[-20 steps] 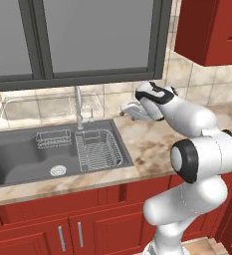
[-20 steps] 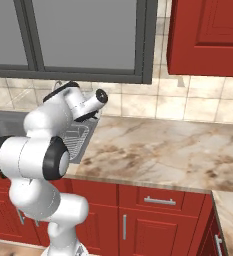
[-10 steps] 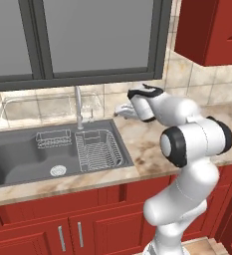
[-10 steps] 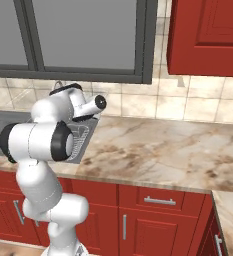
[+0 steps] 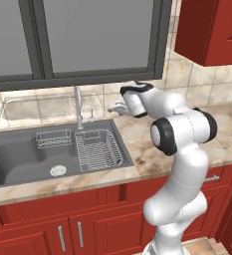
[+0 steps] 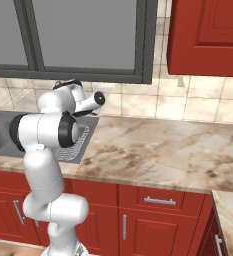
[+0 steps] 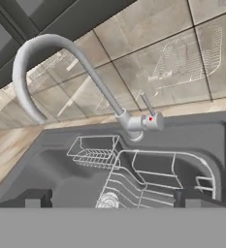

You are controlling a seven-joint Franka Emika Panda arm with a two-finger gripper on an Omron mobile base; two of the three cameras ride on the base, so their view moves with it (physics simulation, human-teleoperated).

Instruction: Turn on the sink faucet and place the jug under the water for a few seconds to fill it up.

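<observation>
The chrome sink faucet stands behind the dark sink, its gooseneck spout arching over the basin. In the hand view the sink faucet looms close, with its small side lever pointing up just above the base. My gripper hovers a short way right of the faucet at lever height, open, with nothing between its fingertips. In the hand view the gripper faces the sink. The jug and the water are out of view.
Two wire racks lie in the right part of the basin beside a round drain. The marble counter stretches to the right. A dark-framed window and a tiled wall rise behind, and a red cabinet hangs at the upper right.
My hand has moved left along the back wall, closer to the faucet, and the forearm has swung round with it. The jaws have stayed wide.
</observation>
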